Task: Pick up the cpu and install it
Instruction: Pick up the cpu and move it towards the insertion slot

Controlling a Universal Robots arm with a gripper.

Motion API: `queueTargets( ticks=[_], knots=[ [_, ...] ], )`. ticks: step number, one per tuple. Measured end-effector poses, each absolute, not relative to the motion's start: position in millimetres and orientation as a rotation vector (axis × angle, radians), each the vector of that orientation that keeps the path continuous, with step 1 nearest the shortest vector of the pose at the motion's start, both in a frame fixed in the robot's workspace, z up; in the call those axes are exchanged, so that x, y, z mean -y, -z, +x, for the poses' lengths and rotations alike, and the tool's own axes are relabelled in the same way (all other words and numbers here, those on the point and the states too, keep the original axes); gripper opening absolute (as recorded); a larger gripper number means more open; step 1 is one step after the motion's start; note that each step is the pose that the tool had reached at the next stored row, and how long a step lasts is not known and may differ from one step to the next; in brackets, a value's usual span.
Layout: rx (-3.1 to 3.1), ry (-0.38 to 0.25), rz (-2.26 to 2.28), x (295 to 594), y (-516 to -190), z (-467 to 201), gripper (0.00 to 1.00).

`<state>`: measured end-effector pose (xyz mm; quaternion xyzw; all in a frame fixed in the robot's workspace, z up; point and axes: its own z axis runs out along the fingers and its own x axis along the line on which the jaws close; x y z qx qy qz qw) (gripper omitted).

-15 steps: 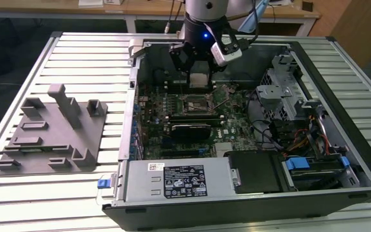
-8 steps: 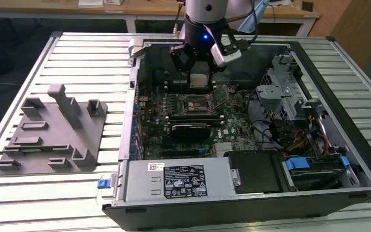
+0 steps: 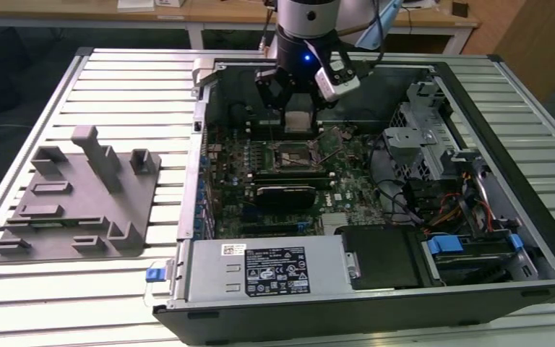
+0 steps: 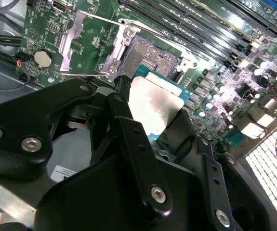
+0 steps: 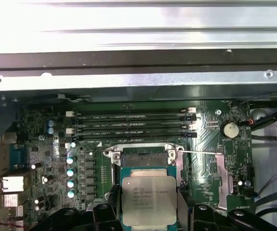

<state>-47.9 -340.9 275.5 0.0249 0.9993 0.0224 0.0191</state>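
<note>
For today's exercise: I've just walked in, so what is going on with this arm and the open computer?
The arm's end effector is shut on the cpu, gripping it by two opposite edges. It holds the chip over the motherboard inside the open computer case, close to the open socket, whose metal frame is swung aside. The cpu is not seated in the socket yet.

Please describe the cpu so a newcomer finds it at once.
Look inside the open computer case, at its green board. Near the board's dark socket, the gripper holds the cpu: the only flat silvery square with a green rim.
</note>
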Motion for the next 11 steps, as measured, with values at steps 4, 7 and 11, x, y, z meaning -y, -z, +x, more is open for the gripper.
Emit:
queueTargets(
  ticks=[4,7,11],
  knots=[
    [-3.102,-0.070,0.072,340.9,-273.1,-43.9,0.55],
    [-3.102,-0.070,0.071,340.9,-270.2,-43.6,0.55],
    [-3.102,-0.070,0.071,340.9,-266.5,-43.6,0.55]
  ],
)
